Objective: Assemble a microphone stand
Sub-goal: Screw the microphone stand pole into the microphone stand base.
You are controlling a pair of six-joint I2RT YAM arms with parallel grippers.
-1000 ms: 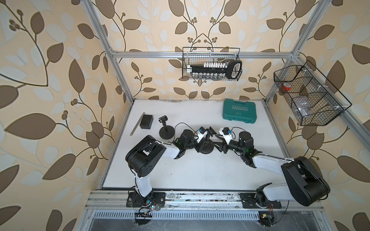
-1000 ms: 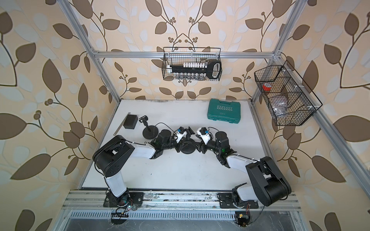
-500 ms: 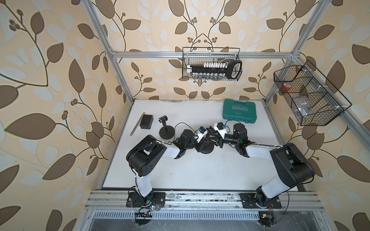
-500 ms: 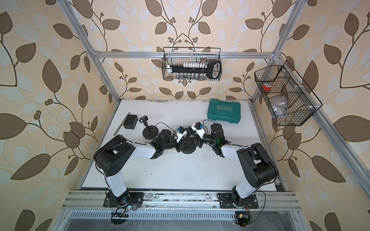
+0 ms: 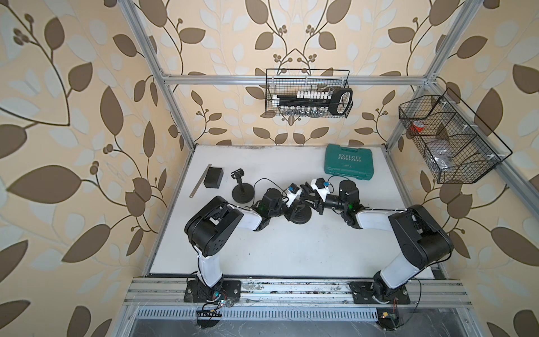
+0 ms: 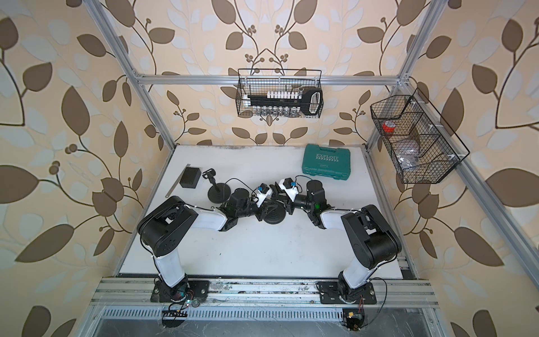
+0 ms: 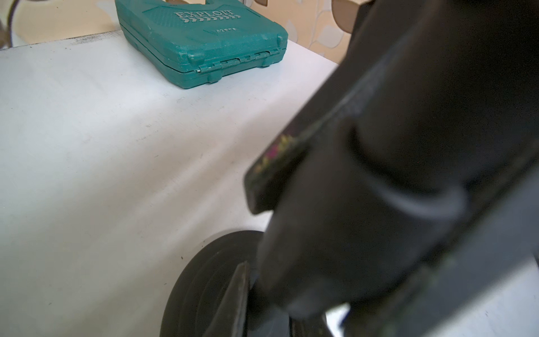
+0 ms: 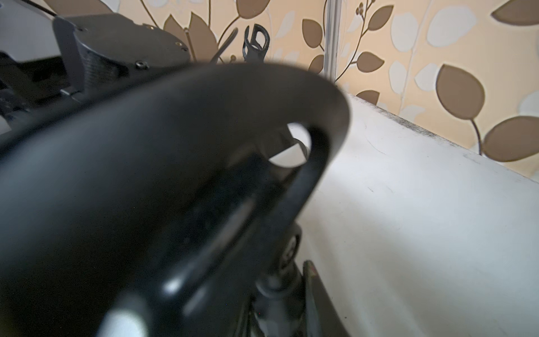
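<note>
A round black base [image 5: 302, 217] [image 6: 275, 218] lies mid-table, seen low in the left wrist view as the base [image 7: 198, 291]. My left gripper [image 5: 295, 208] [image 7: 262, 300] sits over it, shut on the short post rising from it; one finger [image 7: 236, 291] shows beside the post. My right gripper [image 5: 311, 201] [image 8: 280, 303] meets it from the right, shut on the stem of a black microphone clip [image 8: 204, 140], which fills the right wrist view; a finger [image 8: 316, 294] presses the stem. The joint between clip and post is hidden by the grippers.
A second stand [image 5: 242, 193] with a clip on its post stands left of the grippers. A black box [image 5: 213, 177] and a metal ruler [image 5: 201, 181] lie at the back left. A green case [image 5: 349, 161] sits at the back right. Wire baskets [image 5: 307, 94] [image 5: 449, 137] hang on the frame.
My right gripper has closed and shifted left toward the left gripper above the base, its arm swinging in. The left arm has stayed put.
</note>
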